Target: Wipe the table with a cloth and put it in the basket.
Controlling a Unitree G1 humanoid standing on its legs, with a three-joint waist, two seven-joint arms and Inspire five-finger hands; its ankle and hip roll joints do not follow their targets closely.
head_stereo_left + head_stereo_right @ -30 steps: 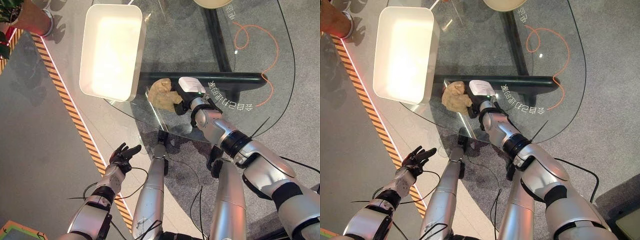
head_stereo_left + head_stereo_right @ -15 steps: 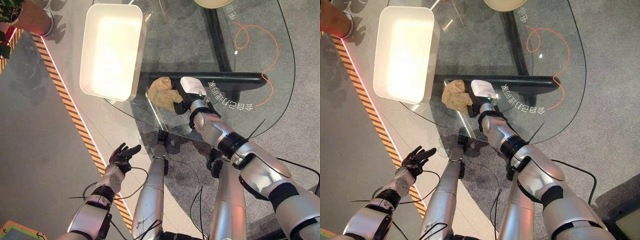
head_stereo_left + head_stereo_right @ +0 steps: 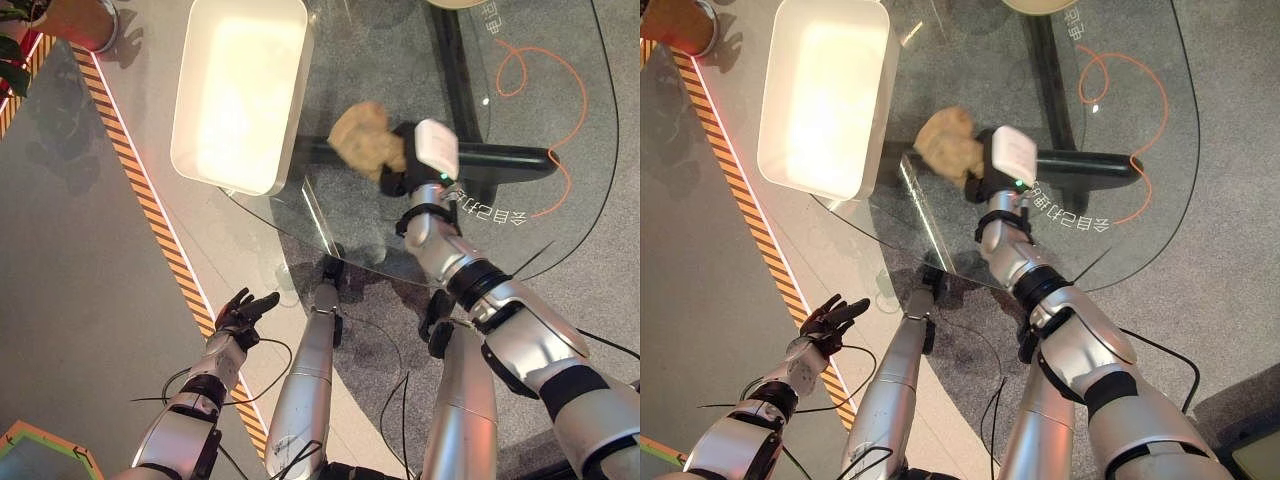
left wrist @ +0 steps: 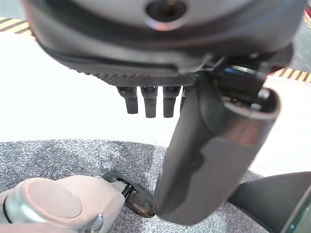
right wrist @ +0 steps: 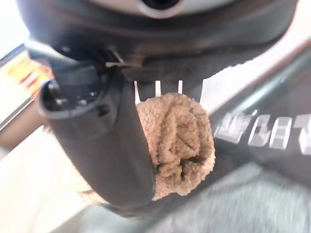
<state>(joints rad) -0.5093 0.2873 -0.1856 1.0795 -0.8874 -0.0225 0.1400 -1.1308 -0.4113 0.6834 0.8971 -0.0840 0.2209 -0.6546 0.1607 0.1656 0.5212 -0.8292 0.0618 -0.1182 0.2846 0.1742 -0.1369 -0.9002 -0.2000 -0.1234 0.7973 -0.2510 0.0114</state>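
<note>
One tan cloth [image 3: 365,138], one white basket [image 3: 238,95], one glass table [image 3: 520,120].
The right hand [image 3: 405,160] has its fingers and thumb curled round the bunched cloth, which sticks out on the hand's left side, above the glass and just right of the basket's near right corner, not touching it. The basket, on the table's left part, shows only its pale inside. The left hand [image 3: 240,312] hangs low on the near left beside the table, fingers loosely spread and holding nothing.

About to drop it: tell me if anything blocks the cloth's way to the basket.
Nothing visible does. The right hand holds the cloth bunched above the glass table, beside the white basket, whose open top shows nothing inside.
</note>
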